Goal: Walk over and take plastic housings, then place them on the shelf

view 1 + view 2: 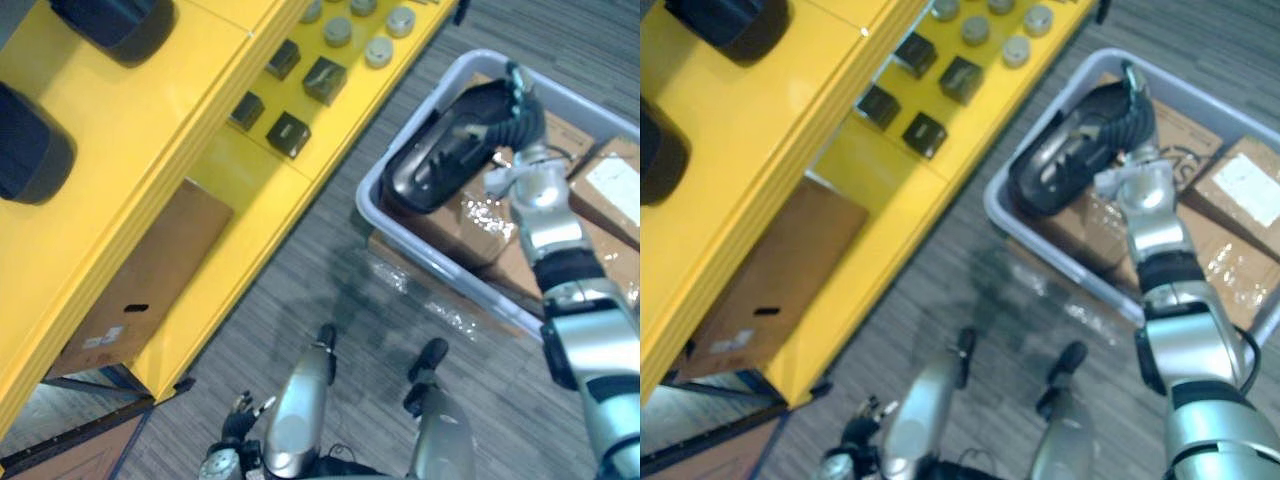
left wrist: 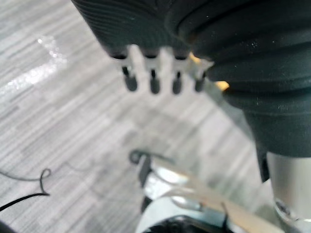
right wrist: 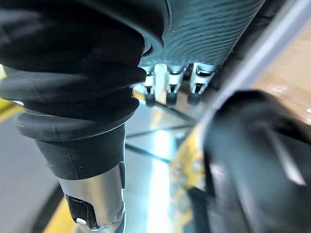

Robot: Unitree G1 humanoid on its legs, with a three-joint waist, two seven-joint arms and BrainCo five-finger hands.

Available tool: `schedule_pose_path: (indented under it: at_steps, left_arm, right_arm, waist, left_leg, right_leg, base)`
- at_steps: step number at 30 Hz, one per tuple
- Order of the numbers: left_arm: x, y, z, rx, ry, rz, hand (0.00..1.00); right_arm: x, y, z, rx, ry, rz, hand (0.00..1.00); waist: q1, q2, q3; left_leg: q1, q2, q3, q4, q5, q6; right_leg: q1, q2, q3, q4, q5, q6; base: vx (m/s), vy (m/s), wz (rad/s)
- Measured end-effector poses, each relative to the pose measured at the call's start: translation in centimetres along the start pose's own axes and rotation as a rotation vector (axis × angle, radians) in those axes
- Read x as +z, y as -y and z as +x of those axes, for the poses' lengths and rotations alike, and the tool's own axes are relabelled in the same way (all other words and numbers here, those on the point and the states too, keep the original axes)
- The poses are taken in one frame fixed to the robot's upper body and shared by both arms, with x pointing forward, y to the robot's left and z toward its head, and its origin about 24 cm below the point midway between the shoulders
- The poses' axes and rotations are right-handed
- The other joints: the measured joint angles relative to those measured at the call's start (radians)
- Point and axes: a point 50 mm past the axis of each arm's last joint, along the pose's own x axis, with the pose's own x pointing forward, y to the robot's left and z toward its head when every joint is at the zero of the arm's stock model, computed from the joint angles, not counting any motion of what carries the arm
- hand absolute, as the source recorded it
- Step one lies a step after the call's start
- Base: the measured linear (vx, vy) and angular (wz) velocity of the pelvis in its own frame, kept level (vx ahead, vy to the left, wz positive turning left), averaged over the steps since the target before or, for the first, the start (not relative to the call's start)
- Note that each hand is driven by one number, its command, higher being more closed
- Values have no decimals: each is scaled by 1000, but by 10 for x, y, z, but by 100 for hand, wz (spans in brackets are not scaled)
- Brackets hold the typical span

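Left hand [image 1: 238, 412] low, fingers relaxed; right hand [image 1: 503, 112] outstretched, curled on plastic housing [image 1: 432, 162].

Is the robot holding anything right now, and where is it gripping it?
Its right hand seems to hold a black plastic housing by its far end, over the grey bin. The left hand holds nothing.

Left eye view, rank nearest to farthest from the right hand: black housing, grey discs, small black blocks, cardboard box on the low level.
From the right hand:
1. black housing, in its grasp.
2. grey discs, far end of the yellow shelf.
3. small black blocks, midway along it.
4. cardboard box, lower level, robot's left.
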Motion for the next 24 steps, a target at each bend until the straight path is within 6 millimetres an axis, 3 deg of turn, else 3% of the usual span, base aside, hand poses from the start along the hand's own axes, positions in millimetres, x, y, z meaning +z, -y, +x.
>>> schedule_pose_path:
  at_steps: [4, 9, 24]
  left_arm:
    - [0, 2, 1, -6, -3, 20, 0]
    - [0, 6, 2, -20, -22, 26, 0]
    - [2, 10, 4, -46, -26, 21, 0]
  right_arm:
    - [-14, -2, -2, 28, -94, 37, 0]
    - [-49, -10, -15, 119, -289, 95, 0]
    - [-59, -2, -16, 137, -407, 121, 0]
  waist:
    - [5, 8, -5]
    - [6, 25, -16]
    - [10, 45, -30]
  left_leg:
    - [1, -12, -7, -19, 15, 2]
    - [1, -22, -8, -21, 15, 3]
    - [6, -26, -8, -11, 14, 5]
  right_leg:
    - [-3, -11, -9, 9, -8, 4]
    - [-4, -24, -15, 16, -11, 8]
    - [-5, -34, -13, 41, -21, 9]
  base:
    - [-10, 29, 11]
    - [10, 53, 4]
    - [-12, 35, 0]
